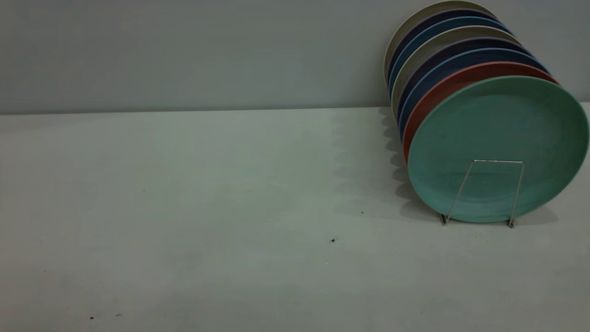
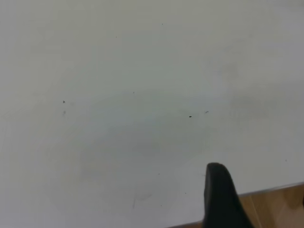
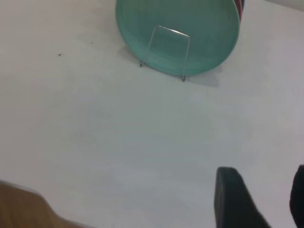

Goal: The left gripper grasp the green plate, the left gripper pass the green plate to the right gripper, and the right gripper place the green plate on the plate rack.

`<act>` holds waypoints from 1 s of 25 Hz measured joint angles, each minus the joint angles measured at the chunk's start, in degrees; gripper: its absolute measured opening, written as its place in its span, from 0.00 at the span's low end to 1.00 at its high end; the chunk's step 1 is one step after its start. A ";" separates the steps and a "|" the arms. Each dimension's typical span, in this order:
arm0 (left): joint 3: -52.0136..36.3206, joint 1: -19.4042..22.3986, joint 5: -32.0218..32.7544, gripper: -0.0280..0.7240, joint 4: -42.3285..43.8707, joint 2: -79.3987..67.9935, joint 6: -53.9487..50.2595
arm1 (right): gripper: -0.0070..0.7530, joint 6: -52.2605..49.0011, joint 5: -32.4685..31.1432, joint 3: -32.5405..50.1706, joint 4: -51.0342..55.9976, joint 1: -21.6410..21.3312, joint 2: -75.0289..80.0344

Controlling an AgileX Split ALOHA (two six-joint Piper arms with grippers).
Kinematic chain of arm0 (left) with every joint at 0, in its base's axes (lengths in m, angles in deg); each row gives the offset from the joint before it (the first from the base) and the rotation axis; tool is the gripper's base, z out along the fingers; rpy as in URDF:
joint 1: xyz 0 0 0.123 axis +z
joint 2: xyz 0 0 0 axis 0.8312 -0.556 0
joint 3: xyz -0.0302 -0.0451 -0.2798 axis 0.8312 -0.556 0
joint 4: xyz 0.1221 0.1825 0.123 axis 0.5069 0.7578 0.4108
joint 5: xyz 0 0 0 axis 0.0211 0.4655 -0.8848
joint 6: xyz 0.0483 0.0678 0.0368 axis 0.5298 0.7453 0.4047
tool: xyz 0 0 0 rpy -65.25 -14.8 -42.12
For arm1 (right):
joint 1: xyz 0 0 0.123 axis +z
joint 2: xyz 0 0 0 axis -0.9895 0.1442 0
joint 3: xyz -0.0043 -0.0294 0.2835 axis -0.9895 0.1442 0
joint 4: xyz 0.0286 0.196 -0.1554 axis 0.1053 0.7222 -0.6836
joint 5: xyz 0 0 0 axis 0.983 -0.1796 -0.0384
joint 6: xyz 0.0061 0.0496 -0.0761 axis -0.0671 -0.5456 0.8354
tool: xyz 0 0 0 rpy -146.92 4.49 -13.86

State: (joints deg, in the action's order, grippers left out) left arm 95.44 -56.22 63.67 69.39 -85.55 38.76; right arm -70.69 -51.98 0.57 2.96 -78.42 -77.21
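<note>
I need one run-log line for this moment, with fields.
plate: upright in rack, frontmost | left hand: over bare table | right hand: open, away from rack | phase: plate placed

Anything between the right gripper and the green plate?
Nothing visible. Bare table lies between the right gripper and the green plate, which already stands in the plate rack, behind its front loop.

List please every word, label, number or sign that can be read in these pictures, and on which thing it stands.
None: no text can be read in any view.
Round teal-green plastic plate, upright in the thin silver wire rack: plain.
Salmon-pink plate behind it: no marking visible.
White table: only dark specks.
</note>
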 joint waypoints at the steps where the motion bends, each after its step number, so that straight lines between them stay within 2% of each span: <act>1: 0.00 0.00 0.00 0.63 0.00 0.00 0.00 | 0.42 0.00 0.00 0.00 0.00 0.00 0.00; 25: 0.00 0.00 0.00 0.63 0.00 0.00 -0.05 | 0.42 -1.45 0.00 0.00 0.82 0.00 -0.07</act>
State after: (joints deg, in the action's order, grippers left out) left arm 95.44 -56.22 63.67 69.39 -85.55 38.71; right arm -72.13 -51.98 0.57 3.78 -78.42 -77.28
